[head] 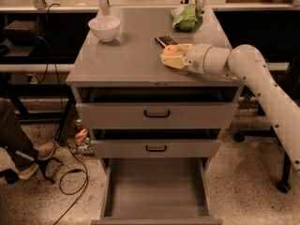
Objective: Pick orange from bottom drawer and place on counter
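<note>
The orange sits between the fingers of my gripper, which is opening around it low over the right middle of the counter. I cannot tell whether the orange touches the surface. My white arm reaches in from the right. The bottom drawer is pulled fully open below, and its flat grey floor is bare.
A white bowl stands at the counter's back left and a green bag at the back right. A small dark flat object lies just behind the gripper. The two upper drawers are slightly open. A person's shoe and cables are on the floor at the left.
</note>
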Action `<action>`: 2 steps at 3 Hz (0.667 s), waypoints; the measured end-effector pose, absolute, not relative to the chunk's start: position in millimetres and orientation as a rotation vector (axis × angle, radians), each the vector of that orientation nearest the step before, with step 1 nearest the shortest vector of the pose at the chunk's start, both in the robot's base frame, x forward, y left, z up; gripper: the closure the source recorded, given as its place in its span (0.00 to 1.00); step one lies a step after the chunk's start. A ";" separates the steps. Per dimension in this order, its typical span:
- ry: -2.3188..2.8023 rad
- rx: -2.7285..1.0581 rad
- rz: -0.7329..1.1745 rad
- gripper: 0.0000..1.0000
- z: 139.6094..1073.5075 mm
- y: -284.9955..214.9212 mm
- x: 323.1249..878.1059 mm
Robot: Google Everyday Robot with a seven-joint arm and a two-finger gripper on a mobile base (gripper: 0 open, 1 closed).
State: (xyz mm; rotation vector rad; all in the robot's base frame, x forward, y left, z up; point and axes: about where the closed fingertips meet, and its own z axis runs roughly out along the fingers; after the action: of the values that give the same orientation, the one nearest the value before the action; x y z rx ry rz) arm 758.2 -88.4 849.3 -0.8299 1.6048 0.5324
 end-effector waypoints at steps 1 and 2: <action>1.639 -0.843 0.529 0.05 839.5 -86.6 761.0; 1.647 -0.845 0.530 0.00 836.9 -86.4 761.5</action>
State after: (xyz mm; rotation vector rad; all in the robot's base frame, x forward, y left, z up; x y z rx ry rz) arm 761.5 -86.4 836.9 -0.8453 1.6473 0.5300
